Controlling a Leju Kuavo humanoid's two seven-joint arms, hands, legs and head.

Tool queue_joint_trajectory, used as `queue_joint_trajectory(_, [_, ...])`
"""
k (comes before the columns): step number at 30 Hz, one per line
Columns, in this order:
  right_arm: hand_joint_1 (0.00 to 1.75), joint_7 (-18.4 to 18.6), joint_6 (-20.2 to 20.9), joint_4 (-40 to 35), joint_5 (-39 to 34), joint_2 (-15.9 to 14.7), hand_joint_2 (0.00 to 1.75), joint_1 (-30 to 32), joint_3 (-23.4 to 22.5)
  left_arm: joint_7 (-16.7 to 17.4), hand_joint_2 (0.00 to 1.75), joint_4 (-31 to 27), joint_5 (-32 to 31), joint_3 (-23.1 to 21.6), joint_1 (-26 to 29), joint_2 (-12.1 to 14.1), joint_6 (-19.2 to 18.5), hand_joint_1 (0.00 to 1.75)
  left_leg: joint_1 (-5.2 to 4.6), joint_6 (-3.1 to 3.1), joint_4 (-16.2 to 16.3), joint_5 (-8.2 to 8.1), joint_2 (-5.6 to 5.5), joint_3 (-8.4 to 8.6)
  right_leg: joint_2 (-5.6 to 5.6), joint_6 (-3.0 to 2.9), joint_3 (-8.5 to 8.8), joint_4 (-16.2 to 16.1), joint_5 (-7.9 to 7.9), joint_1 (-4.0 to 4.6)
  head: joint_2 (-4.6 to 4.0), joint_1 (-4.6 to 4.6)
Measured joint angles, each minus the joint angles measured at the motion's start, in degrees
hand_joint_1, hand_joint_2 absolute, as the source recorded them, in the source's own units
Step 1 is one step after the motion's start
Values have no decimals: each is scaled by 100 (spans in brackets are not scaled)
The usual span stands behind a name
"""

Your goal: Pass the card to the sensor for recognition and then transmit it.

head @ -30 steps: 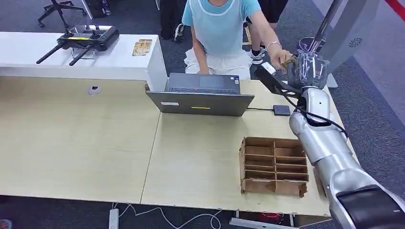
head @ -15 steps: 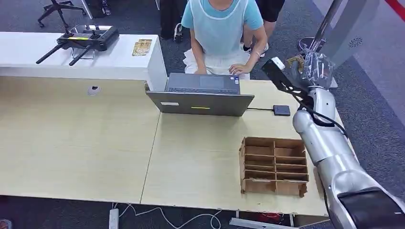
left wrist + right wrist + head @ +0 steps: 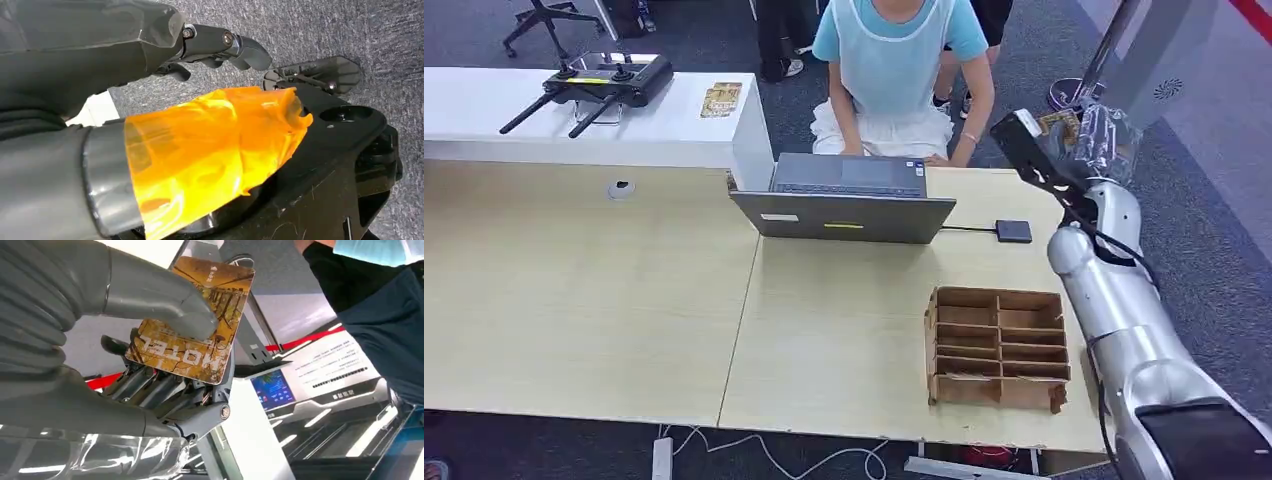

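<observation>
Right hand (image 3: 165,365) holds the card (image 3: 192,322) up in the air, off the far right corner of the tabletop (image 3: 584,290).
Thumb presses on the card's printed face and the darker fingers (image 3: 150,385) back it from behind, so it is pinched flat near its lower half, top edge sticking out free. Card looks thin, stiff, light and glossy, so likely slippery; the flat-face pinch seems the right hold, and edge grips would probably slide. The small dark sensor (image 3: 1014,231) lies on the tabletop right of the laptop (image 3: 844,200), cabled to it, well below the card. Cardboard tray (image 3: 997,348) with slots sits nearer. Left hand (image 3: 220,45) hangs over carpet, fingers open, nothing visible in them. A person sits behind the laptop.
</observation>
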Motion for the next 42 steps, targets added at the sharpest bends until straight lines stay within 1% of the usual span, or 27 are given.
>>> queue_joint_trajectory(5, [175, -2, 6, -4, -22, 0, 175, 4, -2, 0, 0, 0, 0, 0, 0, 0, 0, 0, 0, 0, 0, 0, 0, 0, 0, 0, 0, 0, 0, 0, 0, 0])
queue_joint_trajectory(6, [175, -9, 56, -4, -128, 0, 175, 4, -11, 0, 0, 0, 9, 0, 0, 0, 0, 0, 0, 0, 0, 0, 0, 0, 0, 0, 0, 0, 0, 0, 2, 0])
queue_joint_trajectory(8, [175, -81, 362, -24, -584, 0, 175, 4, -94, -7, 0, 0, 33, 2, 1, 0, 9, 0, 0, 0, 0, 0, 0, 0, 0, 0, 0, 0, 0, 0, 0, 0])
queue_joint_trajectory(12, [175, -398, 1181, -74, -1899, -46, 175, 2, -418, -33, 0, 0, 92, 15, 24, 4, 50, 0, 0, 0, 0, 0, -2, 0, -2, 0, 0, -1, 0, 0, 2, 0])
queue_joint_trajectory(16, [175, -693, 2082, -166, -3260, -142, 175, 5, -846, -66, 0, 0, 164, 61, 65, 11, 52, 0, -1, 0, 1, 0, -2, -1, -2, 0, 0, -2, 0, -1, 2, -2])
queue_joint_trajectory(17, [175, -736, 2395, -184, -3690, -170, 175, 9, -957, -66, 0, 0, 188, 74, 73, 11, 52, 0, -1, 0, 1, -1, -2, 0, -2, 0, 0, -2, 0, -1, 2, 0])
queue_joint_trajectory(18, [175, -765, 2850, -190, -4238, -199, 175, 14, -1069, -70, 0, 0, 214, 96, 80, 13, 55, 0, -1, 0, 4, -1, -2, 3, 0, 0, -4, -5, 0, -1, 0, -2])
queue_joint_trajectory(19, [175, -802, 3504, -194, -5048, -277, 175, 50, -1230, -79, 0, 0, 251, 126, 85, 17, 57, 0, -1, 1, 4, -1, -2, 2, -1, 0, -5, -5, 0, -1, 2, -6])
queue_joint_trajectory(20, [175, -857, 4054, -241, -5832, -403, 175, 151, -1375, -83, 0, 0, 269, 160, 87, 24, 57, 0, 0, 1, 4, -1, -22, -1, -19, 2, 1, -6, -2, 0, 2, 0])
queue_joint_trajectory(21, [175, -902, 4329, -284, -6310, -528, 175, 227, -1488, -89, 0, 0, 286, 175, 93, 26, 57, 0, 0, 2, 5, -1, -43, -4, -39, 4, 4, -6, -4, -1, 0, 0])
queue_joint_trajectory(22, [175, -938, 4484, -308, -6635, -637, 175, 304, -1592, -98, 0, 0, 297, 192, 104, 28, 59, 0, 0, 2, 4, -1, -53, -9, -51, 4, 7, -5, -5, -1, 2, 2])
queue_joint_trajectory(24, [175, -962, 4616, -395, -7105, -850, 175, 476, -1764, -103, 0, 0, 308, 223, 137, 46, 72, 0, -1, 3, 4, -3, -48, -10, -43, 4, 6, -5, -5, -1, 0, 0])
queue_joint_trajectory(28, [175, -970, 4691, -605, -7579, -1127, 175, 805, -1871, -131, 0, 0, 308, 258, 131, 57, 107, 0, -2, 3, 4, -5, -28, -6, -23, 4, 1, -6, -4, -2, 0, -2])
queue_joint_trajectory(31, [175, -986, 4701, -778, -7827, -1320, 175, 1054, -1908, -160, 0, 0, 313, 291, 132, 57, 116, 0, -1, 3, 4, -5, -34, -2, -28, 3, 2, -7, -6, -1, 2, -2])
queue_joint_trajectory(35, [175, -1014, 4776, -1014, -8173, -1696, 175, 1537, -2042, -168, 0, 0, 339, 339, 163, 55, 157, 0, -1, 3, 4, -5, -42, -7, -38, 2, 4, -7, -7, -1, 0, -2])
queue_joint_trajectory(40, [175, -1021, 4911, -1283, -8454, -2124, 175, 2308, -2373, -168, 0, 0, 389, 365, 174, 55, 175, 0, -1, 7, 4, -9, -43, -11, -40, 4, 3, -9, -11, -1, 2, 0])
queue_joint_trajectory(42, [175, -1021, 4922, -1366, -8505, -2216, 175, 2613, -2523, -166, 0, 0, 402, 391, 188, 55, 184, 0, -1, 7, 3, -9, -41, -12, -38, 4, 2, -9, -11, -1, 0, -2])
